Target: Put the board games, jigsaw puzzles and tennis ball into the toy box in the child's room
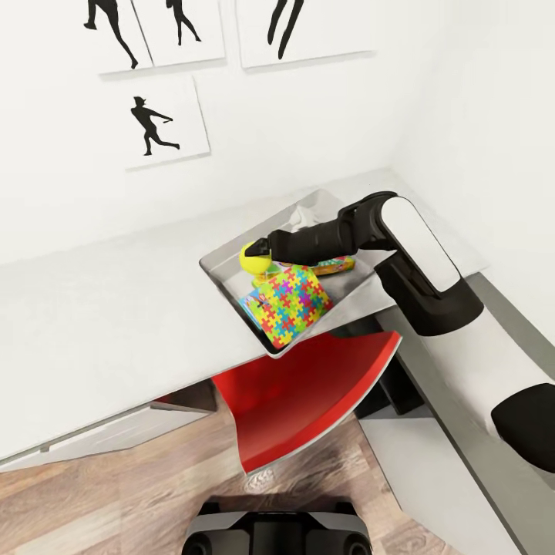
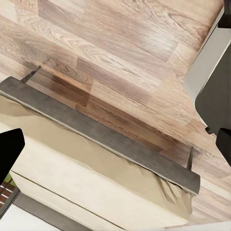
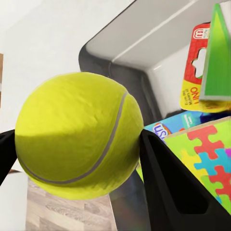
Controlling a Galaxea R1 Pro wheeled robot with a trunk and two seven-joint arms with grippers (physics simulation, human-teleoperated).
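**Bench, floor and bed: what rests where**

The bench (image 1: pixel 108 324) has a light grey top that runs along the white wall and meets a darker grey section (image 1: pixel 455 455) at the corner on the right. White fronts show under its near edge. Directly on the light top, near the corner, sits the toy box (image 1: pixel 231 279), a shallow light-grey bin set at an angle, one corner reaching to the bench's front edge. The rest of the light top is bare.

Under the bench lies the wood-plank floor (image 1: pixel 100 493), with a red chair (image 1: pixel 301 401) tucked partly beneath the edge. In the left wrist view the bed (image 2: pixel 96 178), with beige mattress and dark grey frame, stands on the same planks.
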